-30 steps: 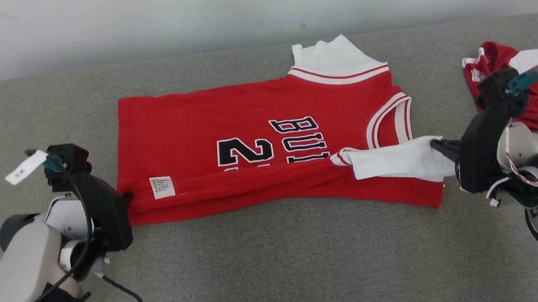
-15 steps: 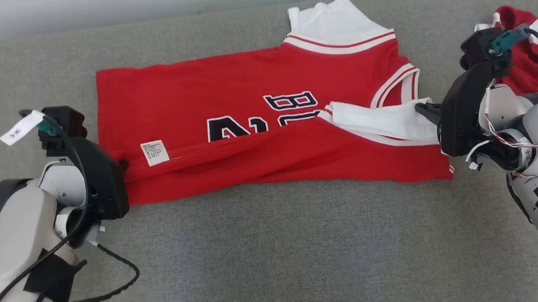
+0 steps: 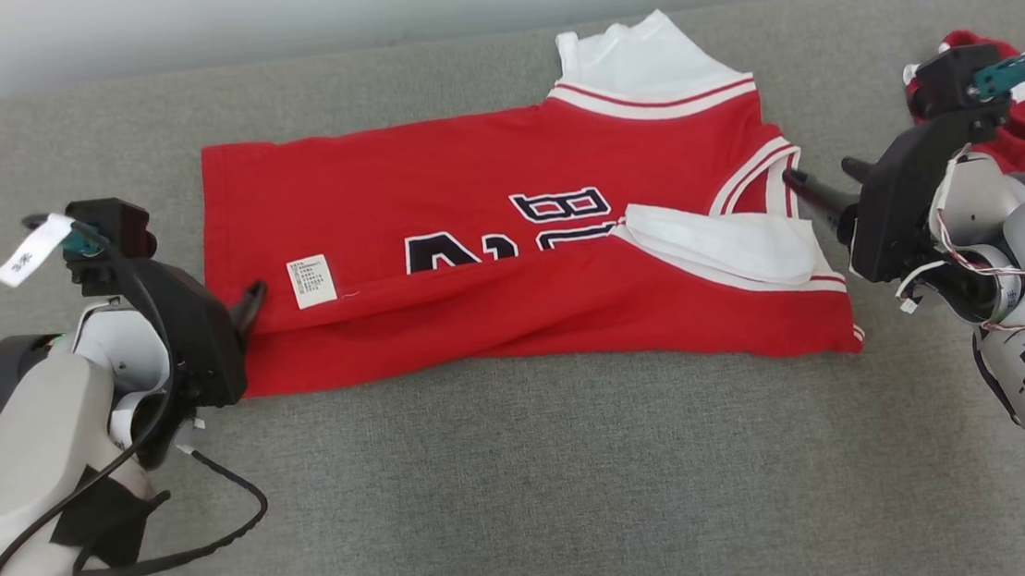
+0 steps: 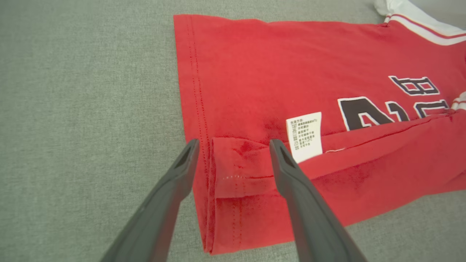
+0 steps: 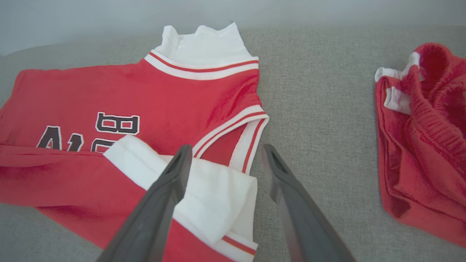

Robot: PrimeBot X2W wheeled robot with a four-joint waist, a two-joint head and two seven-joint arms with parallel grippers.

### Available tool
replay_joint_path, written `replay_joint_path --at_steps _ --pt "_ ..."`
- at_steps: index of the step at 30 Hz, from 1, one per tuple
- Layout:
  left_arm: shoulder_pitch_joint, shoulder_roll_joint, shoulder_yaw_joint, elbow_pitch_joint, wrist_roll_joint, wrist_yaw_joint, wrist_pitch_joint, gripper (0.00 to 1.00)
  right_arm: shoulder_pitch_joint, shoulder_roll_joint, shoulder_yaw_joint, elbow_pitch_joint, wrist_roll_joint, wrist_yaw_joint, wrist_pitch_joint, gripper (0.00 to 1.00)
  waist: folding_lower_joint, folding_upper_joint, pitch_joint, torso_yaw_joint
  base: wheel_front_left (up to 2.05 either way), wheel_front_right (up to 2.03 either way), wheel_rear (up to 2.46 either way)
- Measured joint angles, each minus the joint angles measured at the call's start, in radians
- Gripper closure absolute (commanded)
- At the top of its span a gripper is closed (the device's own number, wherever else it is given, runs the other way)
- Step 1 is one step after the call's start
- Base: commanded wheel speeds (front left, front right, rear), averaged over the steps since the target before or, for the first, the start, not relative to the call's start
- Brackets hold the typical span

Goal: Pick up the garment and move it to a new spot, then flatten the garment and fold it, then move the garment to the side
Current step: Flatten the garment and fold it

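Both spread and empty, left tool [image 4: 233,143] and right tool [image 5: 225,147] flank the half-folded jersey [image 3: 466,181]. Next probably: grip both ends for another fold.

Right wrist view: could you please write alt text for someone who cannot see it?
A red jersey lies half-folded on grey fabric, its white sleeve by the open right gripper; another red garment lies crumpled at right.

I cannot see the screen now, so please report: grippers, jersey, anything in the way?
Left gripper open at jersey hem; right gripper open at white sleeve. Jersey folded lengthwise, flat. Second red garment apart, at right.
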Motion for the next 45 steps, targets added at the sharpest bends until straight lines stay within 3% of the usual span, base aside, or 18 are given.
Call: replay_joint_path --at_steps 5,13,24,45 --pt "0.037 0.018 0.007 -0.033 -0.001 0.0 -0.137 0.0 0.039 -0.019 -0.005 -0.044 -0.005 0.007 -0.127 0.0 -0.0001 -0.0001 -0.036 0.003 0.0 0.0 0.0" --pt "0.226 0.008 -0.005 -0.128 0.025 0.001 -0.328 0.0 0.261 -0.069 0.006 -0.157 -0.035 0.007 -0.283 0.0 -0.0001 -0.0001 -0.084 0.009 0.0 0.0 0.0" --pt "0.397 0.017 -0.01 -0.224 0.06 0.047 -0.516 0.0 0.472 -0.087 0.005 -0.268 -0.068 -0.004 -0.404 0.0 -0.0002 -0.0002 -0.108 0.015 0.0 0.0 0.0" --pt "0.345 -0.015 -0.003 -0.11 0.067 0.063 -0.561 0.0 0.479 -0.051 0.051 -0.253 -0.139 -0.07 -0.446 0.0 0.0 -0.0001 -0.061 -0.01 0.0 0.0 0.0"
